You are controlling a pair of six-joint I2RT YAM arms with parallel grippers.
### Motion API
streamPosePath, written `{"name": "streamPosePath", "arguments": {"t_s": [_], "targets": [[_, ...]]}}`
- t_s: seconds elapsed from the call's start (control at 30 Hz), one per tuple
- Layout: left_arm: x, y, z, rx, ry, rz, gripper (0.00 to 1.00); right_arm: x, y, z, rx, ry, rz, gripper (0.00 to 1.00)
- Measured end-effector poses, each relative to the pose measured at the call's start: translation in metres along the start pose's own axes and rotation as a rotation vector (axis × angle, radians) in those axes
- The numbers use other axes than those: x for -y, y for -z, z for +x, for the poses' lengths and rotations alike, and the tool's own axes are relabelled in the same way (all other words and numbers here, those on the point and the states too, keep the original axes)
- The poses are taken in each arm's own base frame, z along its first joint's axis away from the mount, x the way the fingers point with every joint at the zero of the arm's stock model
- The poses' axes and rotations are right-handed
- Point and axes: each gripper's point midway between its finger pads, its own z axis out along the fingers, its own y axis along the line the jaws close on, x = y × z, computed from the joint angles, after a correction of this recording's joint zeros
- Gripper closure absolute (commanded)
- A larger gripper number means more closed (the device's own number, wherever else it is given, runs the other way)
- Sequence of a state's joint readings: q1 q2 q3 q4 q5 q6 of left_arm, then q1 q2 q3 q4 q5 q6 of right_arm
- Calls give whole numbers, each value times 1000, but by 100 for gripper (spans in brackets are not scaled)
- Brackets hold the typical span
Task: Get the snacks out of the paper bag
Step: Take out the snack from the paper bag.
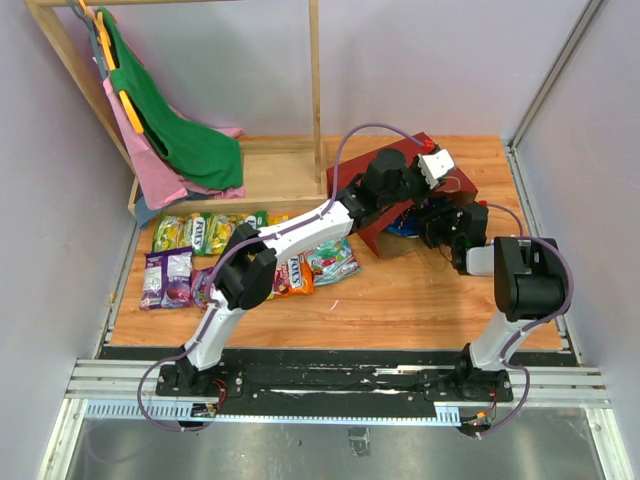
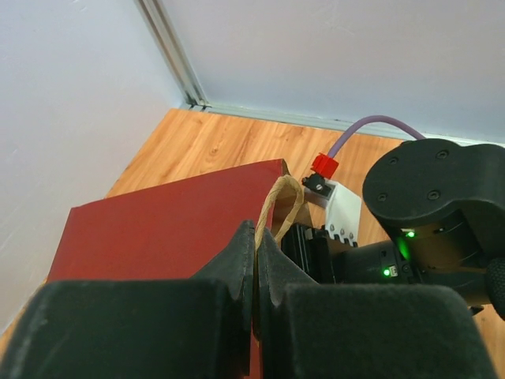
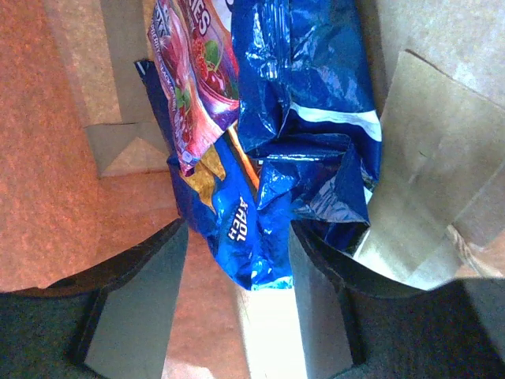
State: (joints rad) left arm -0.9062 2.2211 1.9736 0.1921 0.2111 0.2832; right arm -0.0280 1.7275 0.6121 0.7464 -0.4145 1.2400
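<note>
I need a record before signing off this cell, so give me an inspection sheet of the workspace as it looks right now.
Surface: wooden table, no spills seen.
Job's things: paper bag at centre back, mouth facing the right arm. A blue chip bag and a red packet are inside it. Many small packets are laid out on the left.
Clutter: green cloth and pink cloth hang on a wooden rack, far left.
Grippers: left gripper is shut on the bag's handle. Right gripper is inside the bag, jaws apart astride the chip bag.
Cables: a purple cable loops along each arm; no snag seen.
Surroundings: pale walls, metal rail at the near edge.
</note>
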Motion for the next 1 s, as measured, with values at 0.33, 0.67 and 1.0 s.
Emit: {"name": "streamPosePath", "arguments": {"t_s": [0.33, 0.67, 1.0], "targets": [[-1, 0, 2, -10, -2, -6, 100, -9, -9, 3, -5, 45, 9, 46], [-2, 0, 4, -13, 10, -13, 99, -29, -48, -18, 40, 39, -15, 41], [-2, 0, 4, -14, 16, -17, 100, -6, -69, -16, 42, -2, 34, 36]]}}
